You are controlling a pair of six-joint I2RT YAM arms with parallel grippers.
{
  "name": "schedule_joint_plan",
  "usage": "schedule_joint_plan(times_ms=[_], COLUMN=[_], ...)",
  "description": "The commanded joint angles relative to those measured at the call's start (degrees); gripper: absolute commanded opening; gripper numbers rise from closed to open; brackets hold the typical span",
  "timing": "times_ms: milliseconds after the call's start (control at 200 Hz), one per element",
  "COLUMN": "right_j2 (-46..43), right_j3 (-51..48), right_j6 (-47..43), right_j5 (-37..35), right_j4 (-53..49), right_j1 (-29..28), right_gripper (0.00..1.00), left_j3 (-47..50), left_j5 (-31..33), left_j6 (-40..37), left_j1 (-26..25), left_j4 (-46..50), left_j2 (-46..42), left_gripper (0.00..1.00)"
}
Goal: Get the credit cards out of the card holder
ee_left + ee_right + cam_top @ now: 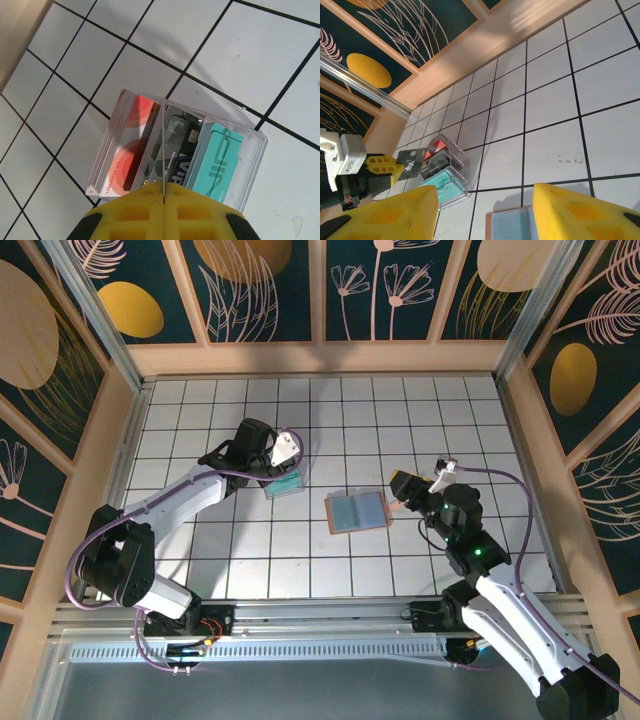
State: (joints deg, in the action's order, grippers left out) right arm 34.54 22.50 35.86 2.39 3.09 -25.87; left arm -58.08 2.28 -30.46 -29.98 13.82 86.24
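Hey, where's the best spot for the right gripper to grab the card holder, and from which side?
Probably its right-hand orange border. The card holder lies flat on the tiled table, so only a thin edge is offered; that edge sits nearest the open right gripper. Come in low from the right, one finger sliding under.

White tile floor [330, 410], black grid; teal walls [265, 300] w/ gold leaves, wood frames
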Motion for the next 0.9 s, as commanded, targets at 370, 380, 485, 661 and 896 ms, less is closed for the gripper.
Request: schedule_joint_plan(times_ms=[370,380,485,661,896], right_j2=[-0.15,-0.15,-0.17,-0.26,-0.40], right_j3=[2.37,2.37,2.46,2.46,2.55], right_j6=[-0.98,-0.97,-0.88,-0.70,-0.54], right_j5=[-2.00,-2.03,-1.95,-2.30,-2.48], right_j4=[0.70,0.67,0.48,0.04,-0.37], right_j1=[-0.14,-0.15,-0.14,-0.14,-0.11], right_gripper=[0.54,0.53,0.54,0.54,0.54], left_j3=[-2.69,-2.77,-3.50,-4.29,-4.14], left_j5=[0.14,0.12,0.00,-0.83,-2.89], left_j6=[-6.13,-6.18,-7.08,-10.52,-15.32], left_j1=[1.37,1.42,1.89,2.03,2.88], left_j4=[1.19,1.20,1.11,2.11,3.40], left_j2=[4.29,4.40,5.06,5.96,5.76], left_gripper=[0.00,0.00,0.00,0.00,0.00])
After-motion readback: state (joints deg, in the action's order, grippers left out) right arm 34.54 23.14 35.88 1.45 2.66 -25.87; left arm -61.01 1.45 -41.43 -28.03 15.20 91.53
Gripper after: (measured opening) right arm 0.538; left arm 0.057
